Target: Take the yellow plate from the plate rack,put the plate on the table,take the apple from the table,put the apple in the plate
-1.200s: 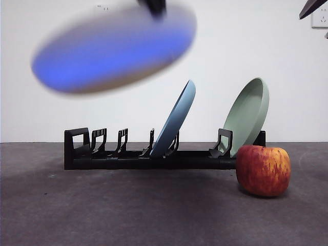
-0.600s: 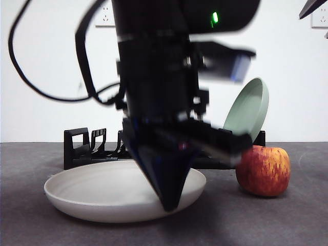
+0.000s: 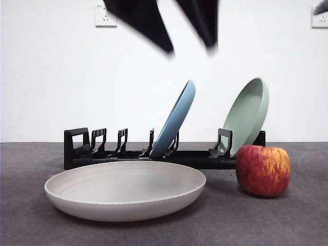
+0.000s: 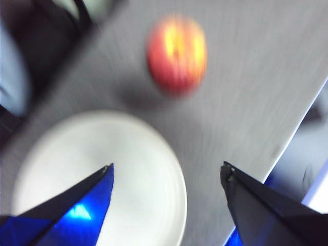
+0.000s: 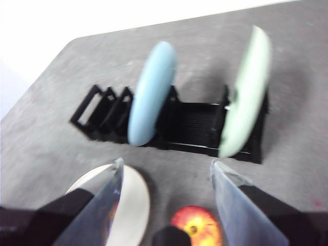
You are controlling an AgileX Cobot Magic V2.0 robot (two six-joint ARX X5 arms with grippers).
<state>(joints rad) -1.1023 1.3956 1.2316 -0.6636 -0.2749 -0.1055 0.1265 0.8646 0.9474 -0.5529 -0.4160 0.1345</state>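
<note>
The yellow plate (image 3: pixel 125 189) lies flat on the table (image 3: pixel 287 220) in front of the plate rack (image 3: pixel 123 158). To its right the apple (image 3: pixel 263 170) rests on the table, apart from the plate's rim. My left gripper (image 3: pixel 190 49) hangs open and empty high above the plate; the left wrist view looks down on the plate (image 4: pixel 133 169) and apple (image 4: pixel 177 54) past that gripper (image 4: pixel 167 165). My right gripper (image 5: pixel 166 163) is open and empty, high up, off to the right of the apple (image 5: pixel 197 228) and plate. It shows only as a black tip (image 3: pixel 323 7) in the front view.
A light blue plate (image 3: pixel 177 119) and a sage green plate (image 3: pixel 248 115) lean in the rack's slots behind. From the right wrist view, the rack (image 5: pixel 195 128) holds both plates, blue (image 5: pixel 151 92) and green (image 5: pixel 246 92). The table's side edge (image 4: pixel 302 113) runs beyond the apple.
The plate, carried in the air a second ago, was set on the table. The left gripper has since let go of it and risen to the top of the view.
</note>
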